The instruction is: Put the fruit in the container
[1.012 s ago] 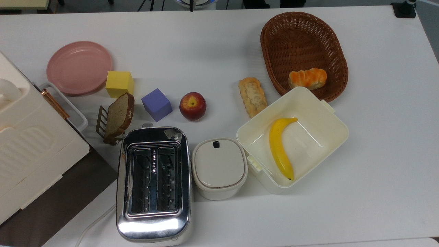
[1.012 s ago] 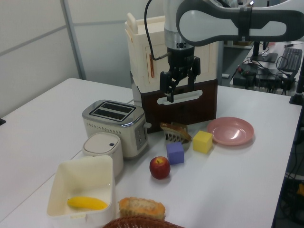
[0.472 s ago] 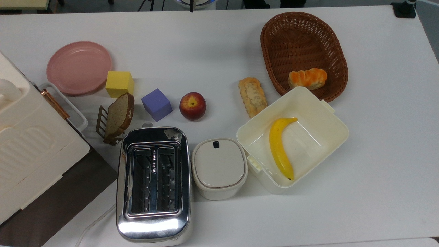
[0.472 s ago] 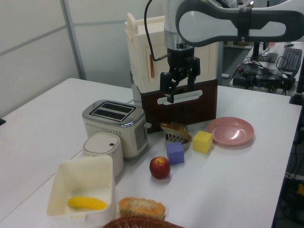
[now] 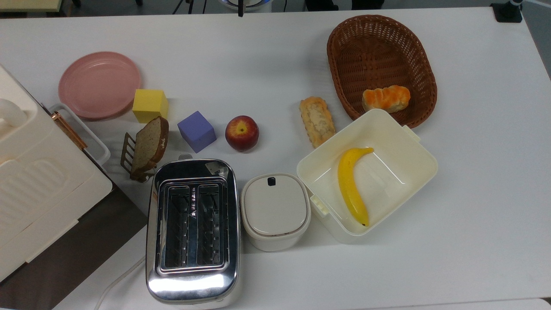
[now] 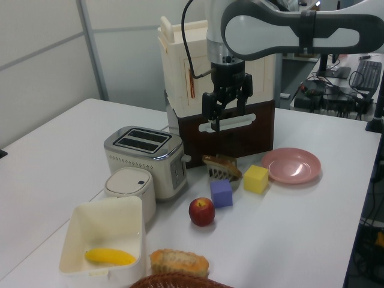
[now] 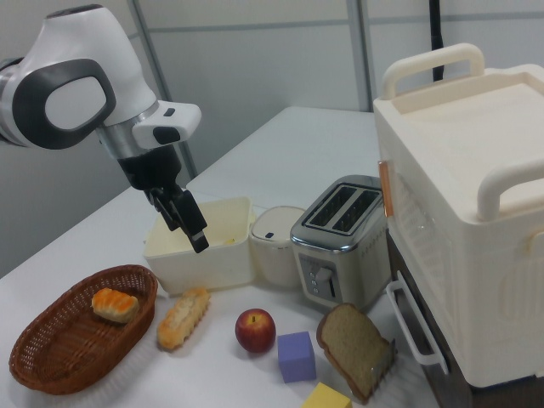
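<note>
Apple (image 5: 242, 133) sits free on table: round, smooth, rigid, likely slippery. Grip across widest middle. Gripper (image 6: 214, 114) hangs high, fingers apart, empty. Box (image 5: 419, 165) holds banana (image 5: 352, 185).

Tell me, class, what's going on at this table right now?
A robot arm's gripper hangs open above the table, holding nothing. The red apple sits on the table beside a purple cube, not yet picked up. The cream square container stands open with a banana already inside it. So the apple's move into the container has not begun.
</note>
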